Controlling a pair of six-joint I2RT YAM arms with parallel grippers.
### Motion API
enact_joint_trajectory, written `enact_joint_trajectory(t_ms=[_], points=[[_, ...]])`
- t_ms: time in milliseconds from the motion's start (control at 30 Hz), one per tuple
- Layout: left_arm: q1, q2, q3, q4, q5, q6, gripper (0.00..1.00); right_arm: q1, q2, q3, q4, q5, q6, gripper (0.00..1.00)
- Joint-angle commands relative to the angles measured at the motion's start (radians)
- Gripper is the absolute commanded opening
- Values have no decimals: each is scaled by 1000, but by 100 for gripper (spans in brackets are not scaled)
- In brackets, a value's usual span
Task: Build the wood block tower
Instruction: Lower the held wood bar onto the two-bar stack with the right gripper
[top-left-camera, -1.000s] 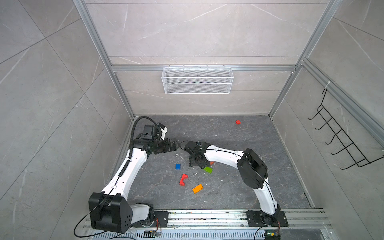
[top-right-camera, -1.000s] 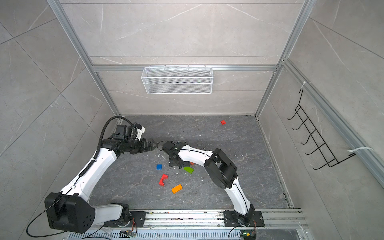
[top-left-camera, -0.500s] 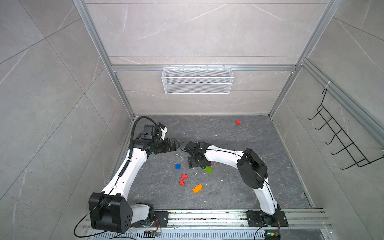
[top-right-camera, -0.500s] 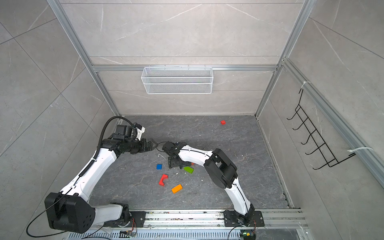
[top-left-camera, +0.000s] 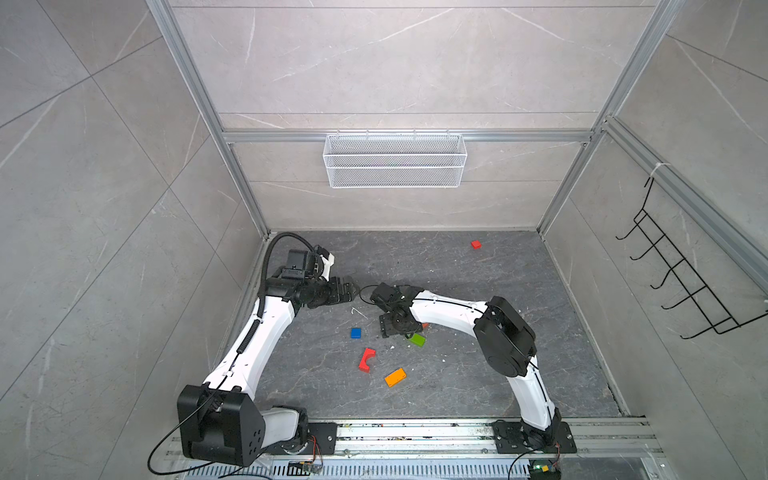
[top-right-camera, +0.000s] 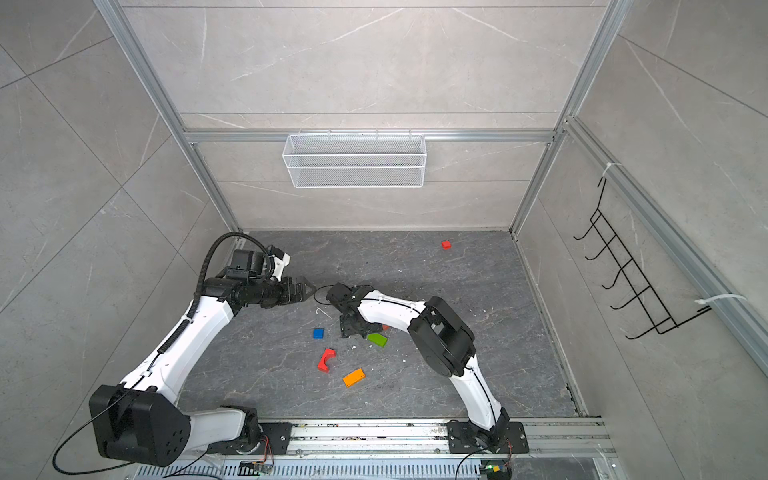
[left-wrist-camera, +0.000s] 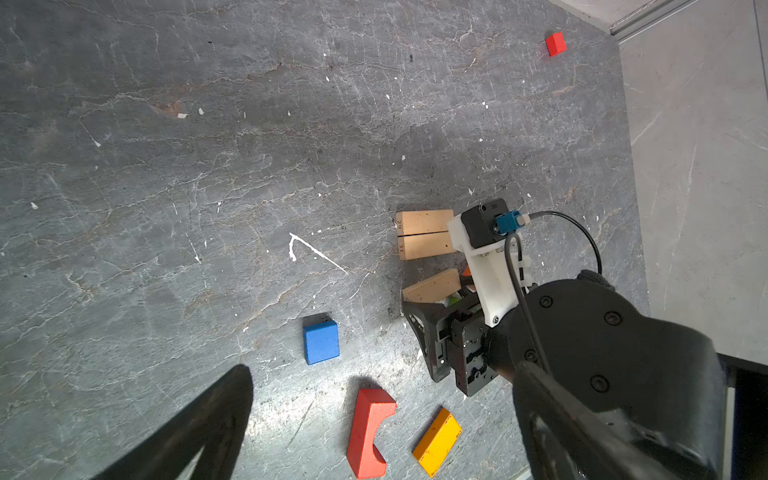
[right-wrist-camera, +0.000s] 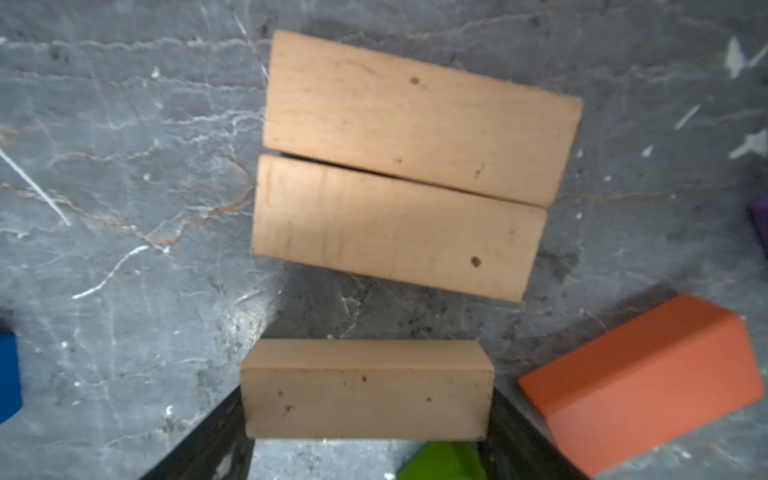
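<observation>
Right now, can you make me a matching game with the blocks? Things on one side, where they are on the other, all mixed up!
Things:
1. small red cube
2. red arch block
3. pair of tan bars
4. single tan bar

Places:
A. between the fingers of the right claw
B. lying side by side
C. alone, far from every other block
D. beside the yellow-orange block

Pairs: 1-C, 2-D, 3-B, 4-A

Bright, even overhead light; soft shadows; slightly blurred right-wrist close-up
</observation>
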Motion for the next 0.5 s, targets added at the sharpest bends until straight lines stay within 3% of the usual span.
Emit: enact_joint_trajectory(t_ms=[0,267,467], points=[[4,-24,2,7,-12,-2,100,-7,11,-11,12,3,-2,69],[4,-25,1,7,-11,-2,100,-15,-1,4,7,11,108,64],[4,-27,2,8,-11,-2,100,-25,17,33,-4,6,121,64]])
